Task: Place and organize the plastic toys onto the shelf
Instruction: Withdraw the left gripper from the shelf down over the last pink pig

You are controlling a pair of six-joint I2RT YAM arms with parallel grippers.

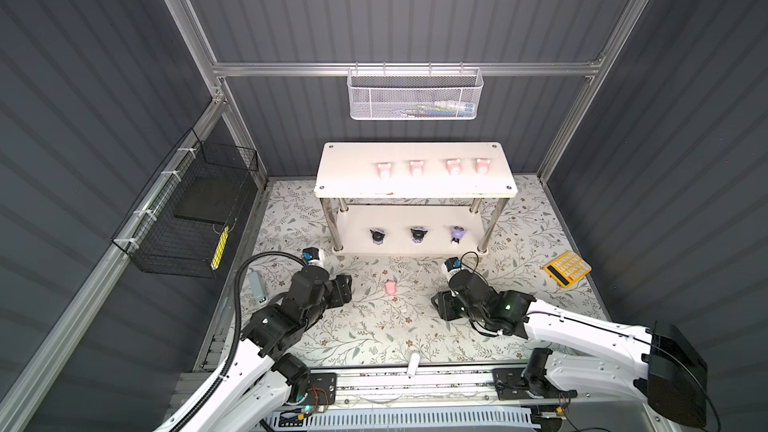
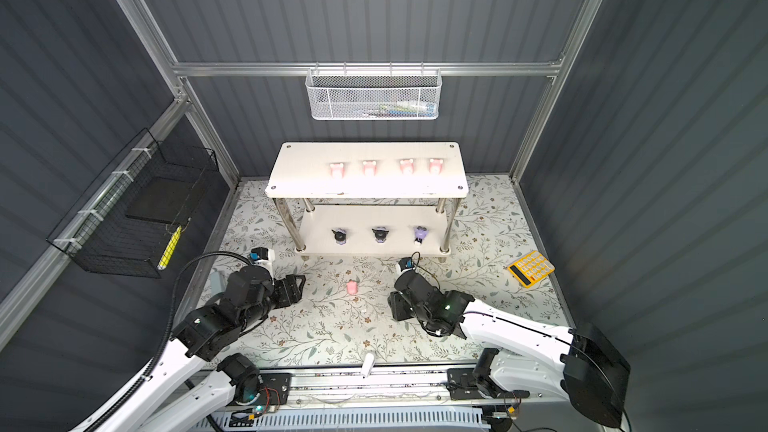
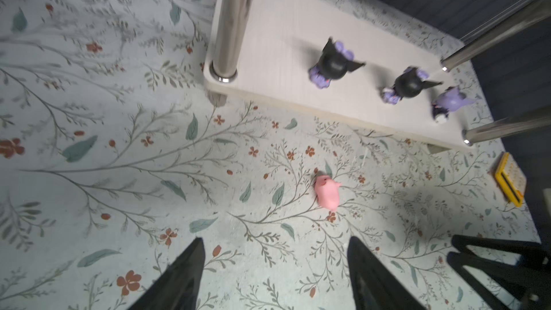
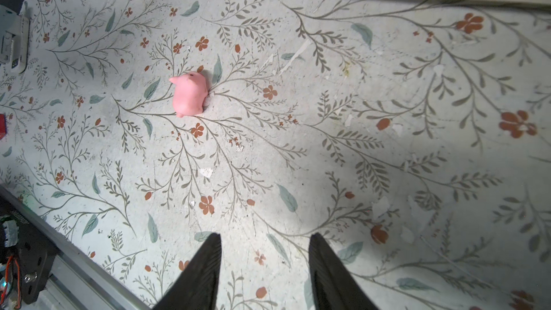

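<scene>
One pink toy (image 1: 390, 287) (image 2: 352, 287) lies on its side on the floral mat, in front of the shelf (image 1: 345, 178) and between the two grippers. Several pink toys (image 1: 415, 168) stand in a row on the shelf's top board. Three black-and-purple toys (image 1: 417, 234) (image 3: 334, 65) stand along the lower board. My left gripper (image 1: 348, 288) (image 3: 276, 239) is open and empty, left of the lying toy (image 3: 327, 192). My right gripper (image 1: 438, 305) (image 4: 266, 234) is open and empty, to the right of that toy (image 4: 190, 95).
A yellow calculator (image 1: 568, 268) lies on the mat at the right. A white mesh basket (image 1: 415, 95) hangs on the back wall and a black wire basket (image 1: 187, 218) on the left wall. A grey-blue object (image 1: 257, 286) lies at the mat's left edge, a small white piece (image 1: 412, 363) at its front edge.
</scene>
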